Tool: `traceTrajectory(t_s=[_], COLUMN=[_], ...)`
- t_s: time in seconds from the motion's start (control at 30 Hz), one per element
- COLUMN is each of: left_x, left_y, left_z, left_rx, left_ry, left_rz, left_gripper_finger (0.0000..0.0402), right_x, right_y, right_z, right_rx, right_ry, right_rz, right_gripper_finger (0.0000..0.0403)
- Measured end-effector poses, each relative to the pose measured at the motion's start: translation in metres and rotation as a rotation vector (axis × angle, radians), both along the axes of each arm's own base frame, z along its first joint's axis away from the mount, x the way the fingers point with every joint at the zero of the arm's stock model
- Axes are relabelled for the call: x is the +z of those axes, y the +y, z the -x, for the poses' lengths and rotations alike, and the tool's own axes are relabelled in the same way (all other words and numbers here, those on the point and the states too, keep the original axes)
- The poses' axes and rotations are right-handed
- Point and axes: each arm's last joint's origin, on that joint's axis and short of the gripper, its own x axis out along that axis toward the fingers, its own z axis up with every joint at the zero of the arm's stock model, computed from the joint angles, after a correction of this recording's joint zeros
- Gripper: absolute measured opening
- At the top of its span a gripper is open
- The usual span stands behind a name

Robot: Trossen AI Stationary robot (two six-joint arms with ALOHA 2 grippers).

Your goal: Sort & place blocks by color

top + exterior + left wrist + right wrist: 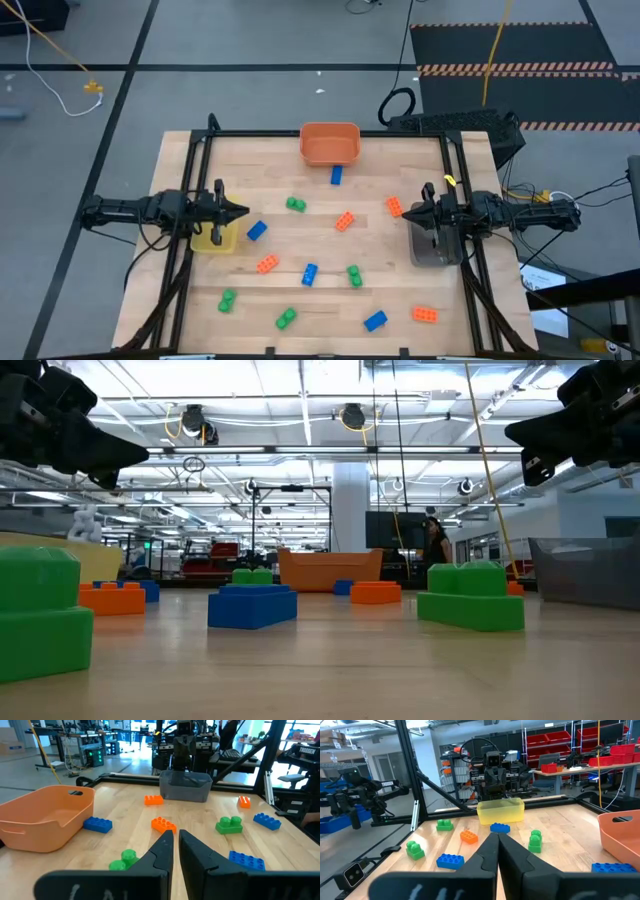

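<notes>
Several small studded blocks lie scattered flat on the wooden table (320, 300): blue ones (257, 230) (309, 273), green ones (295, 204) (354, 275) and orange ones (344, 221) (267, 264). My left gripper (243, 211) (176, 834) hovers level over the yellow bin (213, 238) at the table's left edge, shut and holding nothing. At the right edge my right gripper (405, 211) (497, 837) hovers level over the grey bin (435, 247), shut and holding nothing. The two grippers point at each other across the table.
An orange bin (330, 143) stands at the middle of the far edge, with a blue block (336, 175) just in front of it. A black frame (320, 134) runs along the table's sides. Cables and a bulky black object lie beyond the far right corner.
</notes>
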Motion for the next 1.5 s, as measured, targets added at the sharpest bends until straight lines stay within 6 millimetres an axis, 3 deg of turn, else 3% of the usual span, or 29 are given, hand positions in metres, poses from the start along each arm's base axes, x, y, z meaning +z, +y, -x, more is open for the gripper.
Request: traceTrajectory(t_s=[1.5], left_x=[0.0001], left_y=[0.0], left_z=[0.0], left_rx=[0.0], left_ry=[-0.001], left_rz=[0.0], left_gripper_finger=[0.0033], right_x=[0.0025], right_y=[0.0], right_z=[0.0002], right_rx=[0.003], right_ry=[-0.023], right_rz=[-0.041], right_gripper_finger=[0.0])
